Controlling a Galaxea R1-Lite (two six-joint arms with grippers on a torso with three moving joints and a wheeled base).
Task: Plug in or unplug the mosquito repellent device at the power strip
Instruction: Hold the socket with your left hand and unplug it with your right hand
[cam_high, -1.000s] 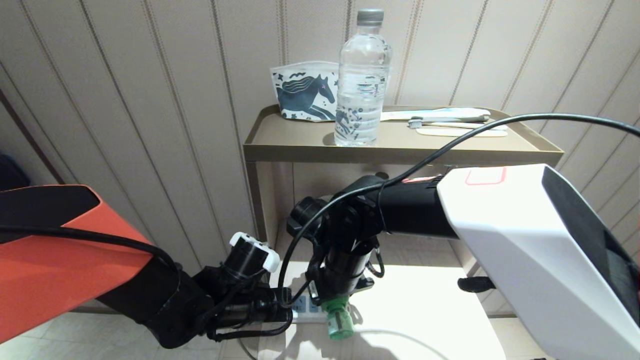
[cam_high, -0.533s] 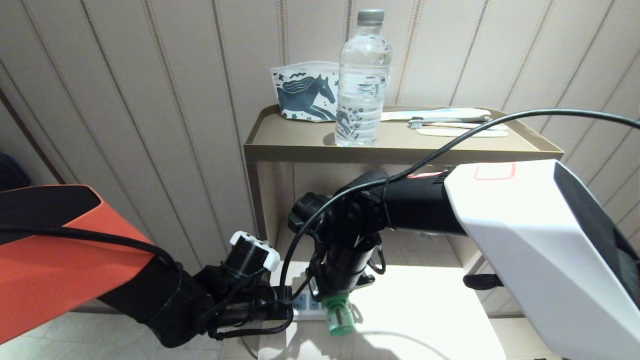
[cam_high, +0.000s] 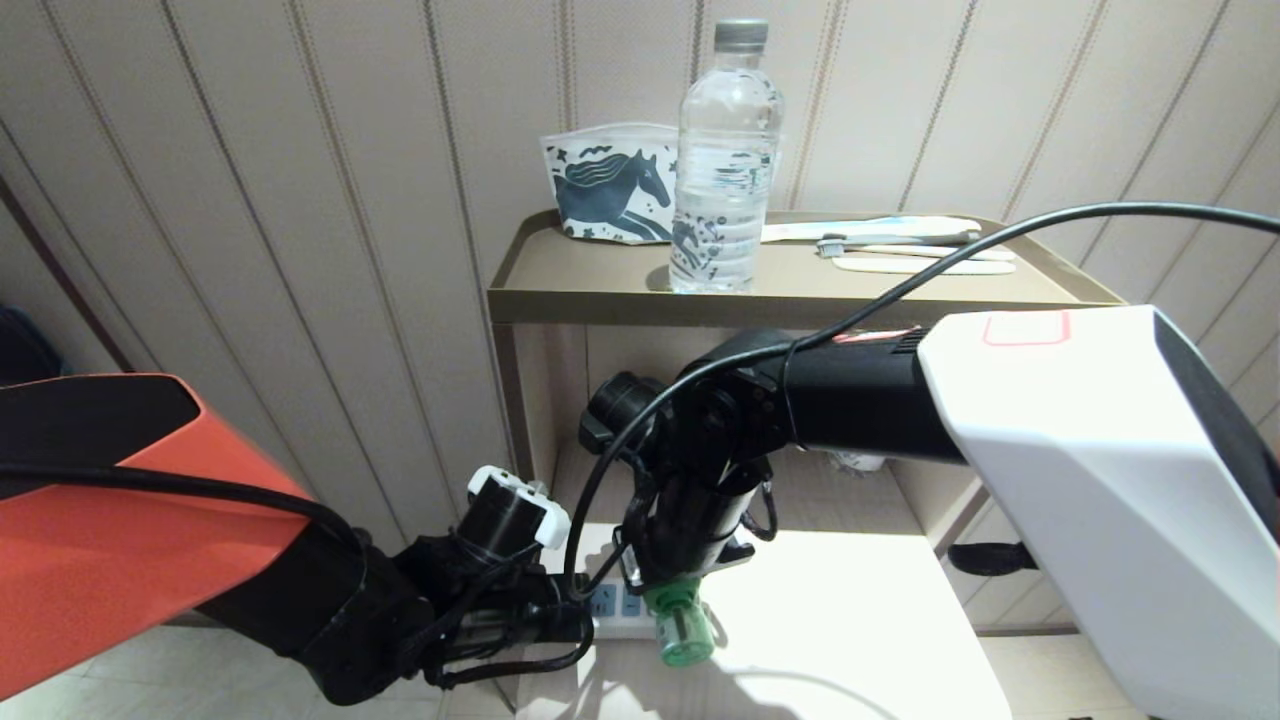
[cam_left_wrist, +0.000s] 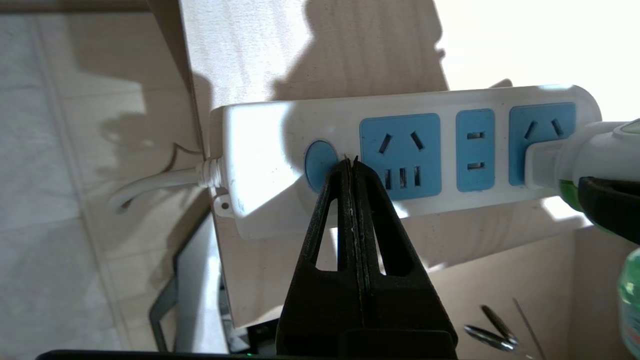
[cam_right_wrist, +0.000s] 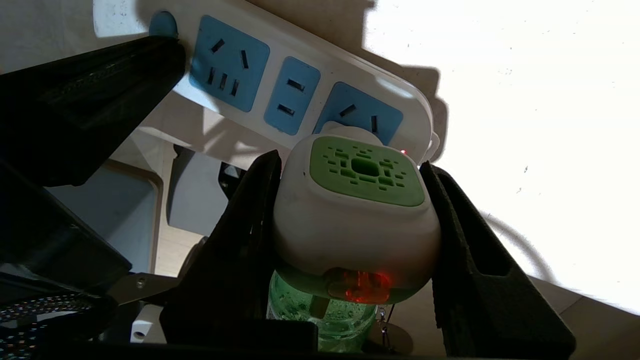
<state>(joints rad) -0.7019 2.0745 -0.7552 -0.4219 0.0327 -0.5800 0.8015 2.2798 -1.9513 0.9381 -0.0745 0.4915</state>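
Green-white plastic mosquito repellent device clamped in right pincer; closed left pincer pins white rectangular power strip. Risk: strip lifts w/ plug if pin slips.

Left arm orange shell; right arm white shell; black joints, black cables.

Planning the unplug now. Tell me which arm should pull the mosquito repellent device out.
Right. Its fingers already clamp the mosquito repellent device at the end socket; the left gripper, shut, is probably better kept bracing the power strip.
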